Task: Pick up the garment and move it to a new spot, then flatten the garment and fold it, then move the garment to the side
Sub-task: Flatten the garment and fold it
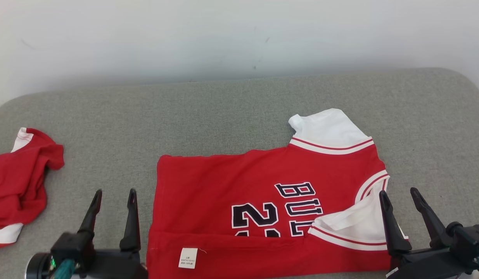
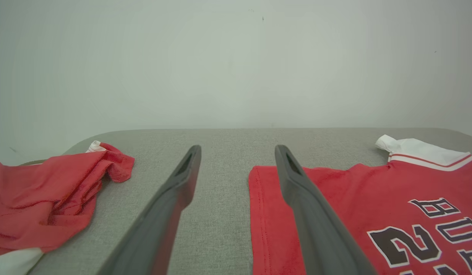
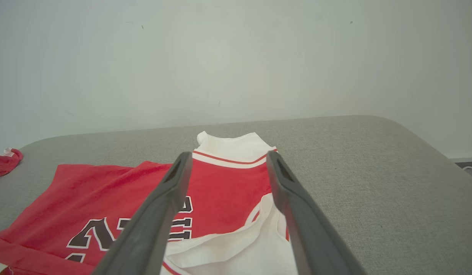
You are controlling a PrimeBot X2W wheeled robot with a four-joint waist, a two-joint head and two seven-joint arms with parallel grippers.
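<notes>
Red jersey (image 1: 223, 182) with white sleeves and dark lettering, flat on grey cushion (image 1: 223, 108), near edge folded over

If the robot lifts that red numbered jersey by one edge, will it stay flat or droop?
It would probably droop: the red jersey is thin cloth, its near edge already folded over. It looks light. Pushed, it would likely bunch on the textured grey cushion, like the crumpled garment nearby.

Head view: from above, looking forward and down over the grey cushion (image 1: 239, 104) to the white wall (image 1: 239, 35). Left and right wrist views: low and close to the cushion, facing the same wall. All three share the red jersey (image 1: 223, 186).
</notes>
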